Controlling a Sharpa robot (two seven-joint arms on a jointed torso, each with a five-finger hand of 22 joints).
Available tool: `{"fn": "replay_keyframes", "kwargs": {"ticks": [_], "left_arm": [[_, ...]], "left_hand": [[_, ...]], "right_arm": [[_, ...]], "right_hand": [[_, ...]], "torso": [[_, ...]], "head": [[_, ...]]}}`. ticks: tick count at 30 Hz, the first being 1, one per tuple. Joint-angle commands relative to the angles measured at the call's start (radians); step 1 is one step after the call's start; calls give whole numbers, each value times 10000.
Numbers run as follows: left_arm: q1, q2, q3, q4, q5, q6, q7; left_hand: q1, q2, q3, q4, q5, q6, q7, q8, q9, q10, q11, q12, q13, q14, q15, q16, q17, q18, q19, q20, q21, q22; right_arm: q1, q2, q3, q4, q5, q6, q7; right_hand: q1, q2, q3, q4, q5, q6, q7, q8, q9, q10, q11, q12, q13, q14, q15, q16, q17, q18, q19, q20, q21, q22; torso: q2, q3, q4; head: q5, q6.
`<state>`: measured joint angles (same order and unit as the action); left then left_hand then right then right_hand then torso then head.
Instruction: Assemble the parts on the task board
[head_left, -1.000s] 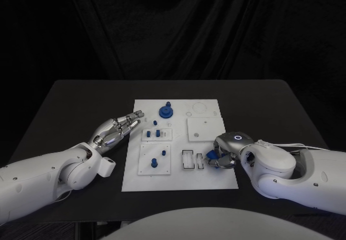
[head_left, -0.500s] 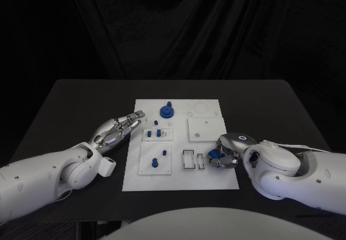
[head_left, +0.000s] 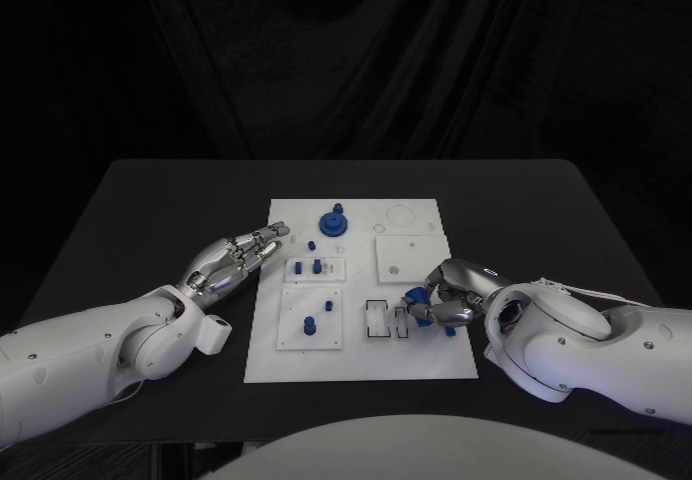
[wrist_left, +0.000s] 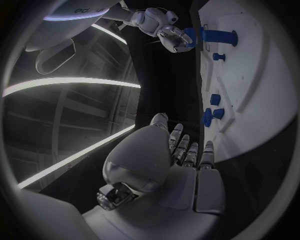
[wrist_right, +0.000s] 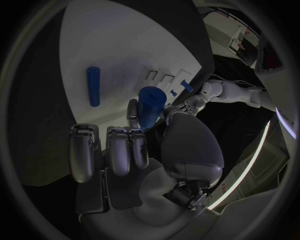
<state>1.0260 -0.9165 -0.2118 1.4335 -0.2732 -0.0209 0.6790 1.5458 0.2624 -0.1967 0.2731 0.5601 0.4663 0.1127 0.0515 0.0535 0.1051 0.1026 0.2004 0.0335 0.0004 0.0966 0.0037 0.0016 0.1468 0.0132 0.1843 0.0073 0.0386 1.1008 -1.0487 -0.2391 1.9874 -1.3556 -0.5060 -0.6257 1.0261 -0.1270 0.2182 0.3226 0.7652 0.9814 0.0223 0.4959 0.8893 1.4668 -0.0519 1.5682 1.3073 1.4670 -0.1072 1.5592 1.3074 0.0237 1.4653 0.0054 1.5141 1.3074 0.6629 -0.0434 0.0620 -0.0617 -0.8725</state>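
The right hand (head_left: 444, 303) holds a short blue cylinder (wrist_right: 149, 107), pinched between thumb and fingers (wrist_right: 119, 150), over the near right part of the task board (head_left: 447, 365). A slimmer blue peg (wrist_right: 93, 86) lies flat on the board just beyond those fingers. The left hand (head_left: 231, 262) hovers above the surface beside the board's left edge, fingers straight, close together and holding nothing (palm apparently idle). Judged step: carrying a part to its seat. Next move calls for aligning the cylinder upright over the matching hole, which cannot be identified here.
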Motion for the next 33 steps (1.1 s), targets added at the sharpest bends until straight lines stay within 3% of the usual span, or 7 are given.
{"fn": "replay_keyframes", "kwargs": {"ticks": [1,6,12,16,24,28,33], "left_arm": [[-13,24,7,37,8,87,575],[-14,39,7,32,8,108,553],[-14,81,7,6,8,137,537],[-14,109,7,-11,8,162,518],[-15,139,7,-23,8,196,505],[-15,135,7,-31,8,200,500],[-15,143,7,-45,8,226,482]], "left_hand": [[88,-21,52,15,65,-1,64,23,-16,18,76,2,6,-4,95,-37,-16,93,17,76,48,13],[88,-21,52,15,65,-1,64,23,-16,18,76,2,6,-4,95,-37,-16,93,17,76,48,13],[94,-21,59,12,67,3,72,24,-15,16,79,0,6,-4,102,-37,-16,94,19,83,49,16],[94,-21,59,12,67,3,72,24,-15,16,79,0,6,-4,102,-37,-16,94,19,83,49,16],[103,-20,70,7,72,-3,79,24,-16,9,84,-8,5,-4,110,-37,-16,95,20,92,50,16],[103,-20,70,7,72,-3,79,24,-16,9,84,-8,5,-4,110,-37,-16,95,20,92,50,16],[105,-20,73,6,73,-2,80,24,-16,8,85,-8,5,-4,112,-37,-16,95,20,94,50,16]], "right_arm": [[35,82,0,1,1329,-522,374],[54,252,-3,-116,1618,-388,417],[52,449,-8,-241,1755,-176,459],[46,593,-10,-302,1790,-67,464],[-8,840,-12,-424,1806,9,486],[-41,900,-13,-476,1808,26,499],[-57,950,-13,-514,1808,92,500]], "right_hand": [[-235,-27,236,-337,-354,60,-143,-18,28,1040,-58,26,2635,963,-66,-53,2261,-68,762,-68,-26,2410],[-464,95,151,-326,-1187,41,-117,-100,129,1040,-34,26,2635,948,-48,-86,2188,-52,734,-52,-83,2388],[-732,174,4,-315,-1713,46,-87,-188,183,1040,-8,26,2635,907,-28,-181,1987,-6,653,-31,-251,2325],[-806,193,-79,-320,-1627,37,-77,-221,200,1040,1,26,2635,900,-22,-197,1955,-2,646,-27,-266,2320],[-888,252,-218,-319,-1678,-12,-56,-299,213,1040,17,26,2635,888,-10,-229,1889,13,619,-17,-325,2298],[-946,327,-389,-322,-2047,-57,-31,-408,209,1040,40,26,2635,883,9,-242,1864,18,610,0,-350,2291],[-1108,478,-725,-310,-2962,-100,25,-610,157,1040,90,26,2635,875,52,-265,1815,34,582,40,-418,2269]], "torso": [[-9,-26,33],[-3,-31,22],[8,-46,43],[28,-21,9],[29,-11,15],[18,-16,14],[21,-14,-2]], "head": [[0,-1],[60,-1],[58,-1],[103,-1],[138,-1],[190,-1],[232,-1]]}}
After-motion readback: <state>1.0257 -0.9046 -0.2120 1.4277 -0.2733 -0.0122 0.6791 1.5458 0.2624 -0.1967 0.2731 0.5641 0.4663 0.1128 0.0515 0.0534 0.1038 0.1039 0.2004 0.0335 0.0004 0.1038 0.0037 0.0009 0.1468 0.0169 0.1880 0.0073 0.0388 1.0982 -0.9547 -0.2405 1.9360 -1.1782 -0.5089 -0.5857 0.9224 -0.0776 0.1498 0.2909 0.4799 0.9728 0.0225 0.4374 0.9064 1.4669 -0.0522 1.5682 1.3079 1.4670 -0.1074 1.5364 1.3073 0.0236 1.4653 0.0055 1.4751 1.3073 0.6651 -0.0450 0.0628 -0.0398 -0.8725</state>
